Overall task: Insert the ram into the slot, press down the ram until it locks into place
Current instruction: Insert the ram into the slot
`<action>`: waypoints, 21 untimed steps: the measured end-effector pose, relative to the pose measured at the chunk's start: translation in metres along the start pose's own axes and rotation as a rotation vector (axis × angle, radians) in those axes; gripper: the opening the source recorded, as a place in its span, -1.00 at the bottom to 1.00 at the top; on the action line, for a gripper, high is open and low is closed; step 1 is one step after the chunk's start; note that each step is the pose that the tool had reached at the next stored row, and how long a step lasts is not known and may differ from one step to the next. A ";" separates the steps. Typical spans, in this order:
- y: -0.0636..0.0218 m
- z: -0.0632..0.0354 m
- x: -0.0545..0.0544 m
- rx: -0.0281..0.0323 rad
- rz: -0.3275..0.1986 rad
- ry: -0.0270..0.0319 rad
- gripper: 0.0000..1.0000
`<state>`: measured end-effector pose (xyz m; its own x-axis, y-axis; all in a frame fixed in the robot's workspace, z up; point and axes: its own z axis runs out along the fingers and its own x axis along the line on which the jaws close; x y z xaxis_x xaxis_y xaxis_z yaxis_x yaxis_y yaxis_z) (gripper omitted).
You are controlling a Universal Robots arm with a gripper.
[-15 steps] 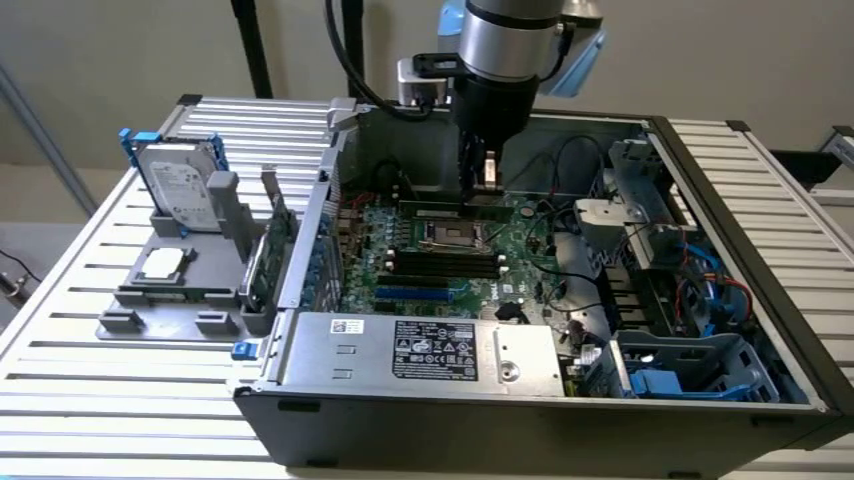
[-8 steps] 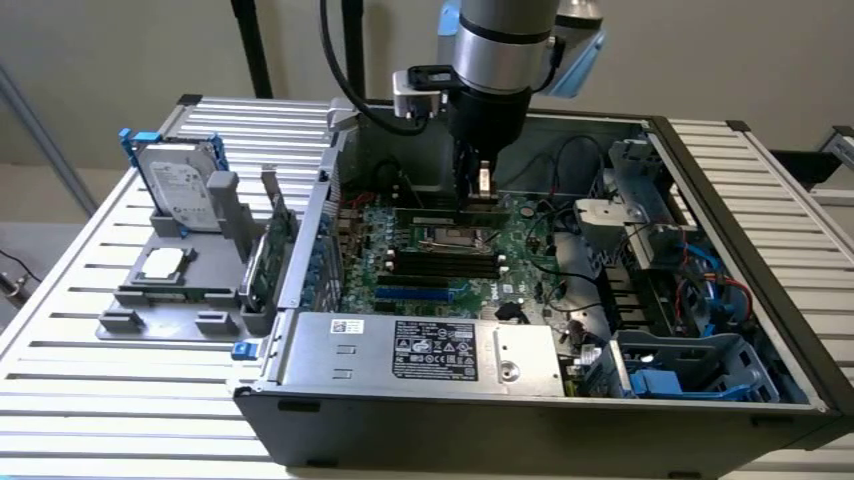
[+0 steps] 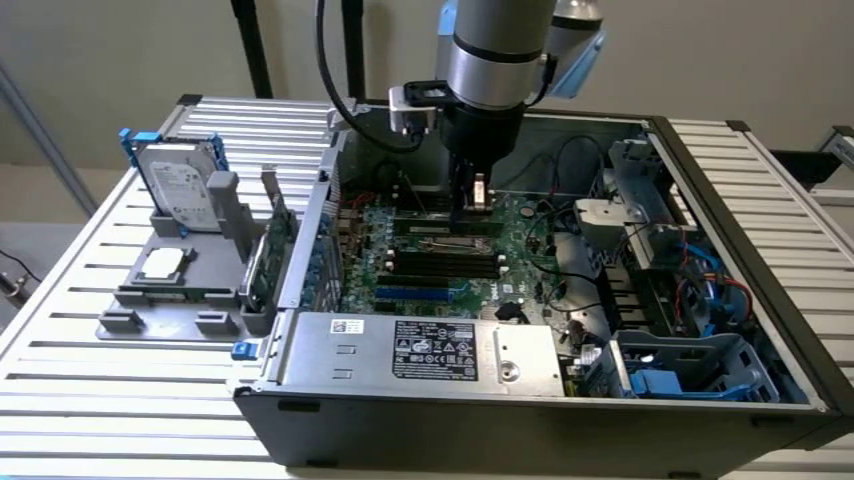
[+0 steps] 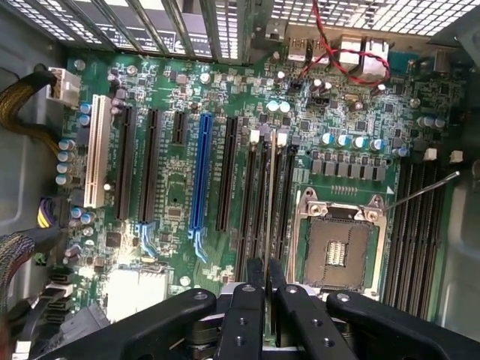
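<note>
Room's nothing fancy: a plain beige painted wall (image 3: 107, 50) runs across the back, with no marks on it that I can make out. Two black upright metal posts (image 3: 251, 45) stand in front of it. Everything sits on a silver slatted aluminium table (image 3: 120, 400) (the ribbed extrusion kind), and its slats carry on along the exterior view's right (image 3: 787, 200). A thin grey metal bar (image 3: 34, 130) slants past the table's corner on the exterior view's left, above a pale beige floor (image 3: 34, 215). The light is soft and even, with a mild sheen on the slats.
</note>
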<state>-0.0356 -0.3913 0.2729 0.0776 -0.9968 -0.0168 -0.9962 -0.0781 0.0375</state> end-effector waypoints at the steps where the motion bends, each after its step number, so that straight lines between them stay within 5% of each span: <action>1: 0.0000 0.0019 0.000 0.0000 0.000 0.0000 -0.73; 15: -0.0018 0.0242 0.001 0.0031 0.035 -0.0010 -0.73; 21: -0.0019 0.0287 0.001 0.0075 0.037 0.0099 -0.73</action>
<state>-0.0348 -0.3914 0.2441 0.0413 -0.9991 -0.0056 -0.9987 -0.0415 0.0305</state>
